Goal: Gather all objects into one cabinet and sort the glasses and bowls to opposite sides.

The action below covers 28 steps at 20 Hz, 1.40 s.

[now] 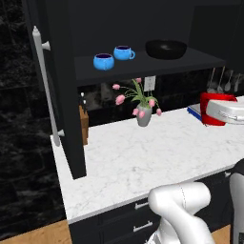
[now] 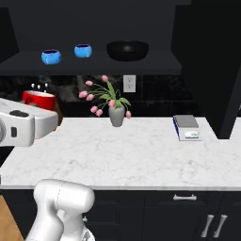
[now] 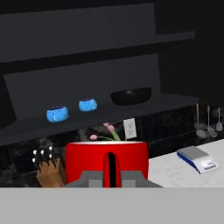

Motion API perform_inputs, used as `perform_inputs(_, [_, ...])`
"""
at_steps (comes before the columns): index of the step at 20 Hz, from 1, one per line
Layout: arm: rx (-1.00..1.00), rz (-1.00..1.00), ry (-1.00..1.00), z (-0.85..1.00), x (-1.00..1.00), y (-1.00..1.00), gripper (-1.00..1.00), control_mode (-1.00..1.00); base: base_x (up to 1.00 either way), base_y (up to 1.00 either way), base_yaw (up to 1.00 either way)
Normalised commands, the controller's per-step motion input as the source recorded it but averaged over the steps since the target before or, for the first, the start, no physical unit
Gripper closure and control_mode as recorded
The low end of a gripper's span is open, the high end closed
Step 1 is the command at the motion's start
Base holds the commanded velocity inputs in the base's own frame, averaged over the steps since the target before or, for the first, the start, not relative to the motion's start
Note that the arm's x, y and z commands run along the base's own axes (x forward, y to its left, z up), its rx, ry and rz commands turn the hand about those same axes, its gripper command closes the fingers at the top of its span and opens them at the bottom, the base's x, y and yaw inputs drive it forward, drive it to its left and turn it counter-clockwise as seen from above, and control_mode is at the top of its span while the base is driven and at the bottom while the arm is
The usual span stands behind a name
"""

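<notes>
My gripper (image 3: 111, 178) is shut on the red mug (image 3: 107, 158), its fingers clamped at the mug's handle and near wall. The mug (image 1: 213, 106) hangs above the counter's right side, below shelf height and in front of the open black cabinet. On the cabinet shelf (image 1: 143, 66) stand the rounder blue cup (image 1: 103, 61) at the left, the blue handled mug (image 1: 124, 52) beside it, and the wide black bowl (image 1: 166, 49) at the right. The cabinet door (image 1: 62, 95) with its silver bar handle (image 1: 43, 81) stands swung open at the left.
A grey vase of pink tulips (image 1: 144, 113) stands on the white marble counter (image 1: 143, 157) under the shelf. A knife block (image 1: 84, 125) is beside the door. A blue-and-grey scale (image 2: 187, 127) lies at the right. Utensils (image 1: 221, 80) hang on the back wall.
</notes>
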Motion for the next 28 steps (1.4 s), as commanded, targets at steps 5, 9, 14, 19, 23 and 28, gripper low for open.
perform_inputs(5, [-0.08,0.01,-0.08,0.24,-0.01,0.03,1.0,-1.0,0.0,0.0,0.0])
perform_inputs(9, [-0.03,0.0,-0.18,0.24,0.0,0.13,1.0,-1.0,0.0,0.0,0.0])
perform_inputs(14, [0.0,0.0,-0.14,0.19,0.06,0.08,1.0,-1.0,0.0,0.0,0.0])
perform_inputs(19, [0.01,0.0,0.09,0.02,0.15,0.0,1.0,-1.0,0.0,0.0,0.0])
perform_inputs(23, [0.0,0.0,0.25,0.0,0.3,0.0,1.0,-1.0,0.0,0.0,0.0])
perform_inputs(28, [0.0,0.0,0.13,0.05,0.28,0.05,1.0,-1.0,0.0,0.0,0.0])
